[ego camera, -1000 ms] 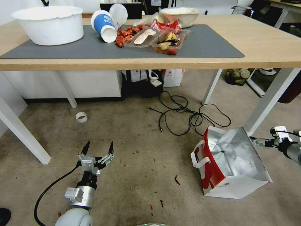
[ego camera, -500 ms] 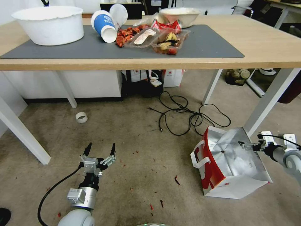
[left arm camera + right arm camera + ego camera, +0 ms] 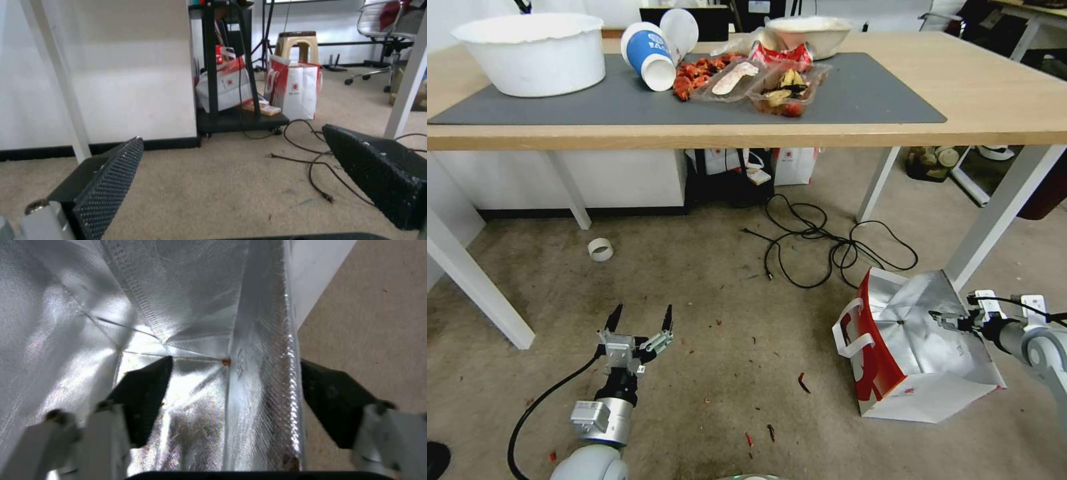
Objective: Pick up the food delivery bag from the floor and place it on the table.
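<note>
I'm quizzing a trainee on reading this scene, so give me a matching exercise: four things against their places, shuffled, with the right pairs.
Things:
1. food delivery bag
2. blue paper cup
3. left gripper
4. right gripper

Places:
A. straddling the bag's wall, open
B. tipped over on the table's mat
C. standing on the floor, mouth open
D. over bare carpet, open

Pairs: 1-C, 2-B, 3-D, 4-A

A large white round tub (image 3: 530, 53) stands near a tipped blue-and-white paper cup (image 3: 648, 55); beside that, clear plastic trays of food scraps (image 3: 760, 83); a white bowl (image 3: 809, 32) sits behind them; lower down, tangled black cables (image 3: 820, 243) and a small white tape ring (image 3: 600, 249); 2 red-and-white paper bags (image 3: 293, 88) stand farther back.
</note>
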Robot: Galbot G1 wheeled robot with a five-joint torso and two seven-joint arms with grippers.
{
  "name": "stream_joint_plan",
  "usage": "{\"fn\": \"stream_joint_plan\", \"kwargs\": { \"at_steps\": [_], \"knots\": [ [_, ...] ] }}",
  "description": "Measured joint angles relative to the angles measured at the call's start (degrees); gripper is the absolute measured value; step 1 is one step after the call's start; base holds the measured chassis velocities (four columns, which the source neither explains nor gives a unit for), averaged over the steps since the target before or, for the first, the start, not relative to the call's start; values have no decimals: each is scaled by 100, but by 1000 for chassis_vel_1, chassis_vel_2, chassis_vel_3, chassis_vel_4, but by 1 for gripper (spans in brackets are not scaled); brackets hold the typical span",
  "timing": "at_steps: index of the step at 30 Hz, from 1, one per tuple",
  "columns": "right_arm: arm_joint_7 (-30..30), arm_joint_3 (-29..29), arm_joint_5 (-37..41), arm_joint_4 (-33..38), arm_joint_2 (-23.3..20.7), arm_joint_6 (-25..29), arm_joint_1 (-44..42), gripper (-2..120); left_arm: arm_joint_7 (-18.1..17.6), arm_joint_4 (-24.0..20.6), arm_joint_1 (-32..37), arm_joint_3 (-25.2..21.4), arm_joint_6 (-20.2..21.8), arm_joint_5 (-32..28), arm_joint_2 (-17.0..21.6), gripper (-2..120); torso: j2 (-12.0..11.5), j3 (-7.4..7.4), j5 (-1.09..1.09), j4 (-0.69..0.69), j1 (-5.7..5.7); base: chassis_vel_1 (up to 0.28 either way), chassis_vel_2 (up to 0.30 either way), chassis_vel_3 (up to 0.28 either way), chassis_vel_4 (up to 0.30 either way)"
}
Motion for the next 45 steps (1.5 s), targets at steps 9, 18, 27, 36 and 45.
{"fn": "stream_joint_plan", "kwargs": {
  "at_steps": [9,18,27,36,45],
  "knots": [
    [-109,30,-41,-59,35,1,5,35,24,19,-15,-6,65,114,16,100,0,0,0,0,0,0,0,0,0],
    [-208,66,-107,-101,82,4,1,4,36,3,-26,-19,181,182,25,100,1,0,0,0,0,0,0,0,0],
    [-352,104,-62,9,49,4,-33,0,14,-64,1,-35,223,153,27,100,1,0,1,0,0,0,0,0,0],
    [-1122,153,611,780,-362,4,-346,0,8,-158,67,-49,231,148,38,100,1,0,0,-1,0,0,0,0,0],
    [-2761,124,1103,1750,-1236,4,-485,0,3,-279,184,-89,230,144,44,100,1,0,-2,0,0,0,0,0,0]
  ]
}}
